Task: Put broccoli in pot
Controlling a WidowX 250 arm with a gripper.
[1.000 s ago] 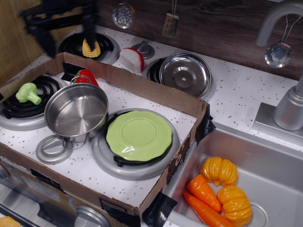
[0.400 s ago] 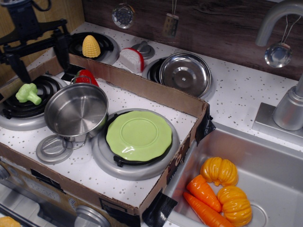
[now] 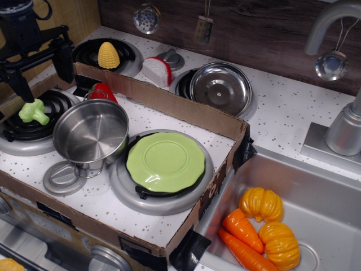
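The light-green toy broccoli [image 3: 34,111] lies on the black coil burner [image 3: 17,127] at the far left. The shiny steel pot [image 3: 90,134] stands upright and empty just right of it, tilted a little on the burner's edge. My black gripper [image 3: 43,76] hangs at the top left, open, jaws spread wide. Its left finger [image 3: 20,90] is just above and behind the broccoli; its right finger [image 3: 66,59] is by the cardboard wall. It holds nothing.
A cardboard tray wall [image 3: 169,104] rings the front stove area. A green scalloped plate [image 3: 164,161] sits right of the pot, a grey stove knob in front. Corn [image 3: 108,55], a red item [image 3: 101,91], a steel dish [image 3: 221,87] and sink vegetables [image 3: 259,226] lie around.
The gripper has swung from over the corn burner at the back to the left and down, ending just above the broccoli. Nothing else has moved.
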